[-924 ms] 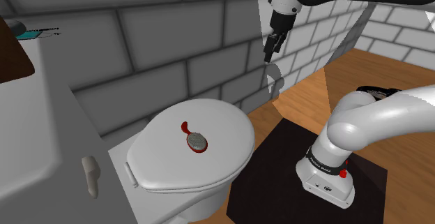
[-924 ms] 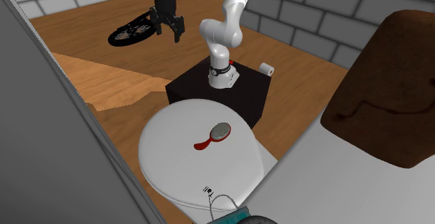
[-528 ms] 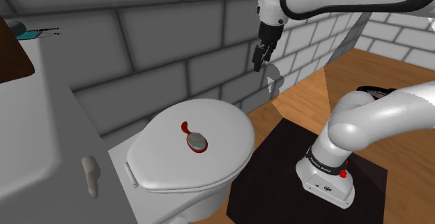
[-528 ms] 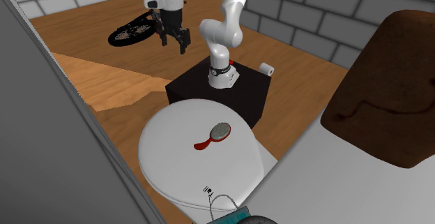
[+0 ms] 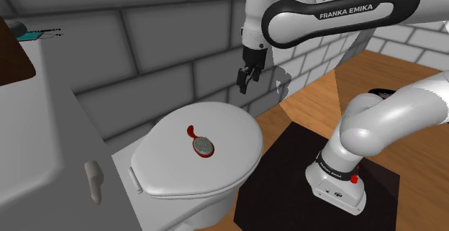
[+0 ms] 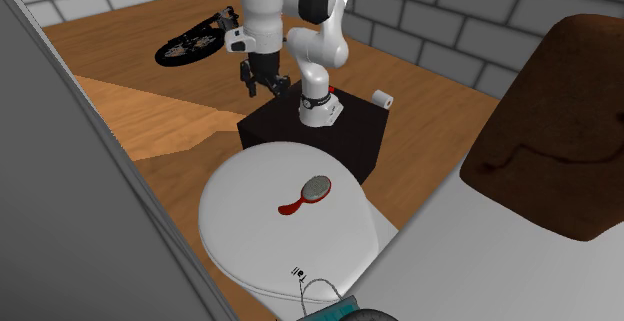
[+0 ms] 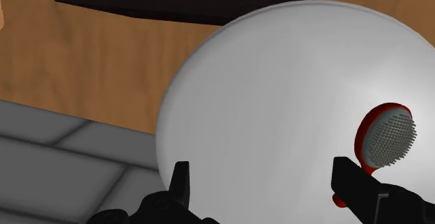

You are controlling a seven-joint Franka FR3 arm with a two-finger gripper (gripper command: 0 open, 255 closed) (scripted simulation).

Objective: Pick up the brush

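On the round white toilet lid (image 5: 234, 161): red-handled, grey-bristled oval brush (image 5: 201, 144). Shoulder view: black pincer (image 5: 243, 84) at its 2 o'clock, spread, well apart.

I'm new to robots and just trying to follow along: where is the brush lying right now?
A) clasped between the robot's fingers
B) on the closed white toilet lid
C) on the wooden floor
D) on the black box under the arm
B: the red-handled brush lies flat on the white toilet lid, while the open gripper hangs in the air, apart from it.
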